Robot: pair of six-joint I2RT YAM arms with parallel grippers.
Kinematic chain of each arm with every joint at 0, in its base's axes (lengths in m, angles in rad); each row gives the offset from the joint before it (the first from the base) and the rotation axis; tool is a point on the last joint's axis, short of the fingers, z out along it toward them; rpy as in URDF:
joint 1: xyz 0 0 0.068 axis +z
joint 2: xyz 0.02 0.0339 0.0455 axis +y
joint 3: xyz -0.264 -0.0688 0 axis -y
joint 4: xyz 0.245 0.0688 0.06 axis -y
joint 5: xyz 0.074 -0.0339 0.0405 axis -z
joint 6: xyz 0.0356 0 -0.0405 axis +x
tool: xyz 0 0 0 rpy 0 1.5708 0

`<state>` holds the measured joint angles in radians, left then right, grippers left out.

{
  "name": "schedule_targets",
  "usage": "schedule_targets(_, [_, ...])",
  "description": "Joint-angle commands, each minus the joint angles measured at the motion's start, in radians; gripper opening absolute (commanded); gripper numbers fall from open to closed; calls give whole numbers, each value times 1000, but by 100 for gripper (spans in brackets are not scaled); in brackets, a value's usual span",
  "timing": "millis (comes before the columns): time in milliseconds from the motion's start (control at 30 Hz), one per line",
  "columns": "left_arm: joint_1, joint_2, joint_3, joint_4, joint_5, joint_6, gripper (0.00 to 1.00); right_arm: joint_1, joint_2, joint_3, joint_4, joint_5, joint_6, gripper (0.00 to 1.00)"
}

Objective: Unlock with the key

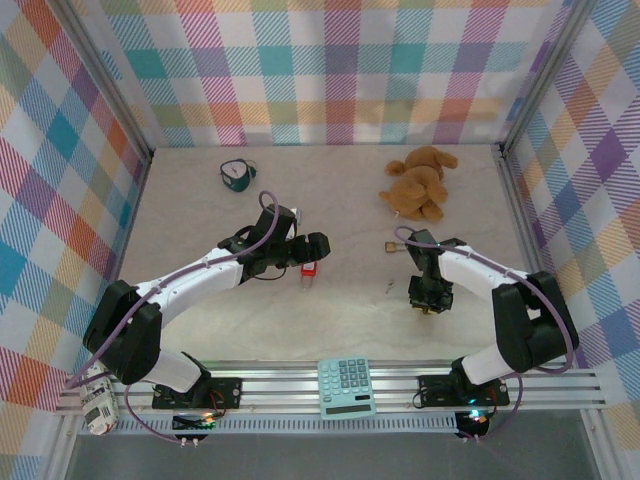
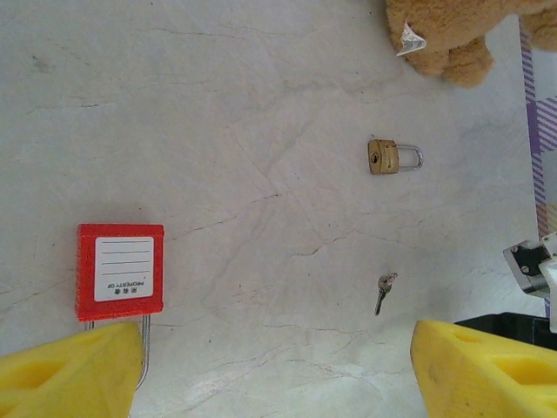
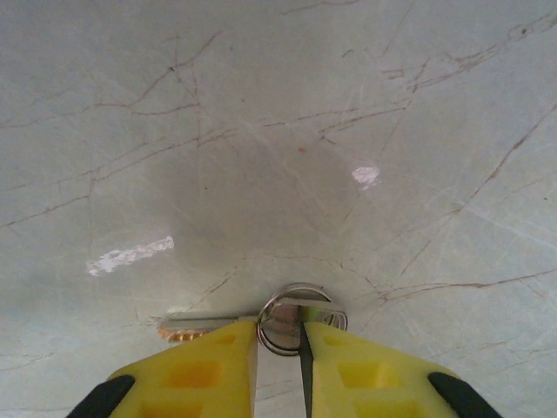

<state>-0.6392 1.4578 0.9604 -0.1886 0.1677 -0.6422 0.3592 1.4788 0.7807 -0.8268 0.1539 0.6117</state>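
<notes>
A red padlock (image 2: 120,272) with a white label lies on the table, its shackle reaching down beside my left finger (image 2: 70,374). The left gripper (image 2: 274,383) hovers open above the table just right of it; from above the padlock (image 1: 308,272) sits under that gripper (image 1: 312,250). A brass padlock (image 2: 389,158) and a small loose key (image 2: 384,292) lie further right. My right gripper (image 3: 280,335) is down at the table, its yellow fingers still slightly open, closing at the ring (image 3: 287,315) of a second key (image 3: 196,324), whose blade points left.
A brown teddy bear (image 1: 420,182) lies at the back right and a small dark green object (image 1: 235,173) at the back left. A teal calculator (image 1: 346,387) rests on the rail at the near edge. Plaid walls enclose three sides.
</notes>
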Motion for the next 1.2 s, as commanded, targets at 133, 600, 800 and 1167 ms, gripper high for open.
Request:
schedule_targets(133, [-7, -10, 5, -23, 5, 4, 80, -3, -17, 1, -18, 19, -9, 18])
schedule_targets(600, [-7, -9, 5, -20, 9, 7, 76, 28, -128, 36, -34, -11, -20, 0])
schedule_targets(800, [-7, -7, 5, -16, 13, 4, 76, 29, -101, 1, -70, -3, 31, 29])
schedule_targets(1167, [-7, 6, -2, 6, 31, 0, 76, 32, -12, -20, -41, 46, 42, 26])
